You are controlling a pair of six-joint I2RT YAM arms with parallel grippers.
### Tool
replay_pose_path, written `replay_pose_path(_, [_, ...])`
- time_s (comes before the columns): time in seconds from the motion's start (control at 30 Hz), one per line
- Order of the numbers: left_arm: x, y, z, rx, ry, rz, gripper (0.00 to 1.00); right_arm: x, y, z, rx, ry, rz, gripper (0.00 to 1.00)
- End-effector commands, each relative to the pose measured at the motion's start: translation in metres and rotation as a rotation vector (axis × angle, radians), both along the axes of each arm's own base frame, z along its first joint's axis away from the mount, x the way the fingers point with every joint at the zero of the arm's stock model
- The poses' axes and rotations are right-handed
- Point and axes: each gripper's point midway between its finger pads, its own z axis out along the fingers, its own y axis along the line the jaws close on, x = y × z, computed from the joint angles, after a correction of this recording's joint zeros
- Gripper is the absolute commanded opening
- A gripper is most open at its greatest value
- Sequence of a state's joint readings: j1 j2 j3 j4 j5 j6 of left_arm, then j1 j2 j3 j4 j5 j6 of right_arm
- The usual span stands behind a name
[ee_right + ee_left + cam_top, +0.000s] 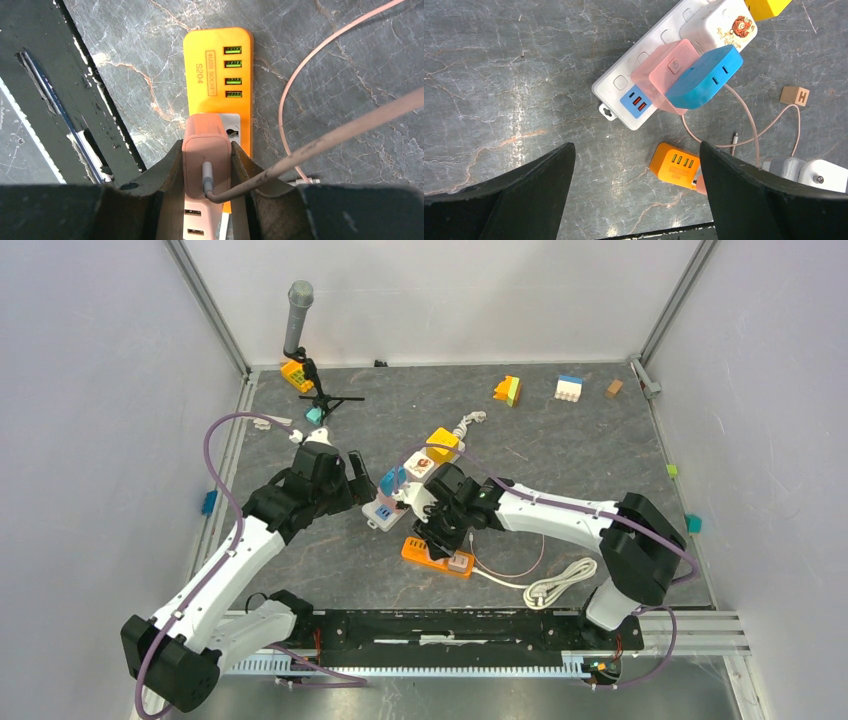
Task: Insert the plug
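1. The plug (206,150) is a pale pink, rounded block. A thin cable of the same tone leaves the middle of the face turned towards the right wrist camera.
2. The right fingers (165,190) are clamped on the plug, one on each of its long sides.
3. The plug sits over the white socket panel of the orange strip (217,75), touching or just above it. Whether it is fully seated cannot be told.
4. The plug's cabled face looks up at the wrist, so its hidden mating face points down at the strip. Its long axis runs along the strip's length, in line with the row of four green USB ports.
5. The pink cable (300,90) bends off to the right and loops over the worktop (350,125) beside the strip.
6. The orange strip lies flat near the front of the worktop. A black rail (75,100) runs close along one long side, and bare worktop lies past the USB end.
7. From above, a coiled white cord (560,585) lies just to the right of the strip.
8. The left fingers (534,190) stand wide apart and hold nothing. They hover above the end of a white power strip (624,85) that carries a blue adapter (704,77).
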State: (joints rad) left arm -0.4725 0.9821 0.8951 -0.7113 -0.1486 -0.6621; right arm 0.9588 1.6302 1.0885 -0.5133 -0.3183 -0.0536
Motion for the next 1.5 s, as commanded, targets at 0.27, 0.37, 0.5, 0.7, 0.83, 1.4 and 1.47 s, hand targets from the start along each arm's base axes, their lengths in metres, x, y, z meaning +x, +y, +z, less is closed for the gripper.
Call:
replay_pose_path(0.27, [-0.001, 0.01, 0.014, 0.038, -0.051, -0.007, 1.0, 0.001, -0.008, -0.013, -0.025, -0.077, -0.062, 0.0])
replay_pose_path(0.37, [-0.004, 0.013, 0.014, 0.04, -0.054, -0.003, 1.0, 0.003, -0.014, -0.019, -0.044, -0.114, -0.068, 0.0])
replay_pose_path(0.5, [-0.007, 0.015, 0.014, 0.037, -0.056, 0.005, 1.0, 0.004, -0.02, -0.024, -0.062, -0.158, -0.068, 0.0])
replay_pose_path(0.7, [-0.008, 0.016, 0.017, 0.033, -0.064, 0.009, 1.0, 0.0, -0.028, -0.039, -0.118, -0.204, -0.049, 0.0])
replay_pose_path(0.83, [-0.007, 0.017, 0.021, 0.035, -0.073, 0.016, 1.0, -0.006, -0.037, -0.051, -0.158, -0.23, -0.02, 0.0])
replay_pose_path(1.4, [0.002, 0.018, 0.034, 0.049, -0.095, 0.027, 1.0, -0.021, -0.05, -0.066, -0.24, -0.285, 0.061, 0.14])
replay_pose_path(1.47, [0.003, 0.018, 0.035, 0.05, -0.099, 0.031, 1.0, -0.016, -0.035, -0.047, -0.193, -0.297, 0.054, 0.42])
